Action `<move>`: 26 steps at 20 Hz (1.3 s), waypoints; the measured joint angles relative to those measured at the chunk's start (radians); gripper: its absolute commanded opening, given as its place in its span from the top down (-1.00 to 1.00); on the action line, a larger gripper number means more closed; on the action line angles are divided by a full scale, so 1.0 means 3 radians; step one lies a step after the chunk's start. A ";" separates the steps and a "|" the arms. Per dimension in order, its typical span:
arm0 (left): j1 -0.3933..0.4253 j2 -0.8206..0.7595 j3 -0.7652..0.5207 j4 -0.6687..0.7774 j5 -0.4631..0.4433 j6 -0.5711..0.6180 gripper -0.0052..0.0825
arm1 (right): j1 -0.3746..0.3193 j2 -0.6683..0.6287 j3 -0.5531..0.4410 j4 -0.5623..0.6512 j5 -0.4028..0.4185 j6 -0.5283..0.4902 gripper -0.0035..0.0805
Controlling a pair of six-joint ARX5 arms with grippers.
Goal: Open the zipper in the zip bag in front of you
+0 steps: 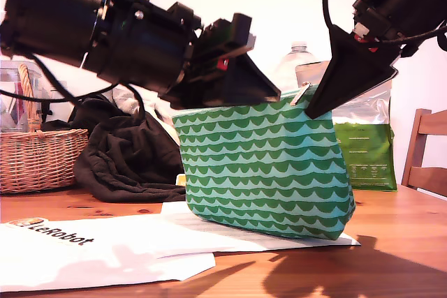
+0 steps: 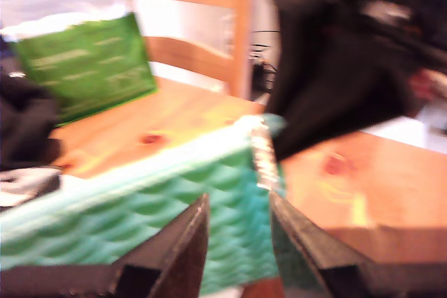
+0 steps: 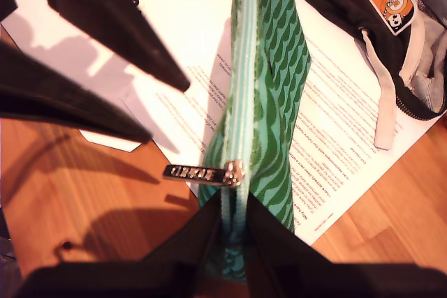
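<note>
The zip bag (image 1: 265, 165) stands upright on papers, dark-green scallops on mint. Its zipper (image 3: 241, 68) runs closed along the top edge. The silver pull tab (image 3: 199, 172) sticks out sideways near the end on the exterior view's right (image 1: 300, 94). My second gripper (image 3: 234, 218) pinches the bag's top edge just behind the tab, coming down from the exterior view's upper right (image 1: 312, 111). My first gripper (image 2: 239, 200) reaches in from the exterior view's left (image 1: 269, 95). It is open, with its fingers (image 3: 150, 134) beside the bag and apart from it.
A wicker basket (image 1: 38, 158) and a black cloth bag (image 1: 119, 158) sit at the exterior view's left. White LeRobot papers (image 1: 84, 242) cover the wooden table's front. Behind the bag stand a silver-and-green foil bag (image 1: 367, 144), a bottle (image 1: 297, 61) and a wooden chair (image 1: 426, 151).
</note>
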 measured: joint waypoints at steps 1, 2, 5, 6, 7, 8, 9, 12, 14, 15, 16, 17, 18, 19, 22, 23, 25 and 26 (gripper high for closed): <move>-0.0017 0.0019 0.0022 0.0003 -0.0001 0.0001 0.34 | 0.0000 0.0001 0.0000 0.0011 -0.0045 0.0042 0.95; -0.0033 0.0056 0.0042 0.0017 -0.0001 0.0001 0.34 | 0.0000 0.0001 0.0000 0.0023 -0.0065 0.0074 0.95; -0.0117 0.0159 0.0098 0.0027 -0.0001 0.0005 0.34 | 0.0000 0.0001 0.0000 0.0047 -0.0081 0.0094 0.95; -0.0140 0.0169 0.0106 0.0029 0.0000 0.0015 0.34 | 0.0000 0.0001 0.0000 0.0047 -0.0083 0.0116 0.95; -0.0153 0.0170 0.0108 0.0029 -0.0001 0.0019 0.34 | 0.0000 0.0001 0.0000 0.0047 -0.0081 0.0146 0.95; -0.0151 0.0170 0.0109 0.0029 -0.0023 0.0020 0.34 | 0.0000 0.0001 0.0000 0.0047 -0.0081 0.0146 0.95; -0.0151 0.0172 0.0109 0.0029 -0.0055 0.0022 0.34 | 0.0000 0.0001 0.0000 0.0048 -0.0083 0.0146 0.95; -0.0151 0.0174 0.0113 0.0029 -0.0126 0.0023 0.35 | 0.0000 0.0001 0.0000 0.0047 -0.0117 0.0156 0.95; -0.0151 0.0174 0.0116 0.0029 -0.0210 0.0023 0.40 | 0.0000 0.0001 0.0000 0.0047 -0.0120 0.0156 0.95; -0.0149 0.0175 0.0116 0.0029 -0.0228 0.0023 0.44 | 0.0000 0.0001 0.0000 0.0048 -0.0120 0.0156 0.95; -0.0149 0.0175 0.0116 0.0029 -0.0231 0.0023 0.44 | 0.0000 0.0001 0.0000 0.0048 -0.0121 0.0155 0.95; -0.0150 0.0175 0.0116 0.0029 -0.0231 0.0023 0.44 | 0.0000 0.0001 0.0000 0.0048 -0.0121 0.0155 0.95; -0.0150 0.0175 0.0117 0.0029 -0.0233 0.0023 0.44 | 0.0000 0.0001 0.0000 0.0048 -0.0121 0.0156 0.95; -0.0149 0.0174 0.0117 0.0029 -0.0231 0.0023 0.50 | 0.0000 0.0001 0.0000 0.0048 -0.0121 0.0155 0.95; -0.0150 0.0175 0.0118 0.0025 -0.0230 0.0023 0.72 | 0.0000 0.0001 0.0000 0.0048 -0.0121 0.0156 0.95; -0.0150 0.0175 0.0118 0.0024 -0.0230 0.0023 0.79 | 0.0000 0.0001 0.0000 0.0048 -0.0121 0.0155 0.95; -0.0150 0.0175 0.0118 0.0023 -0.0203 0.0023 0.93 | 0.0000 0.0001 0.0000 0.0070 -0.0120 0.0156 0.95; -0.0151 0.0174 0.0118 0.0023 -0.0203 0.0023 0.93 | 0.0000 0.0001 0.0000 0.0069 -0.0120 0.0156 0.95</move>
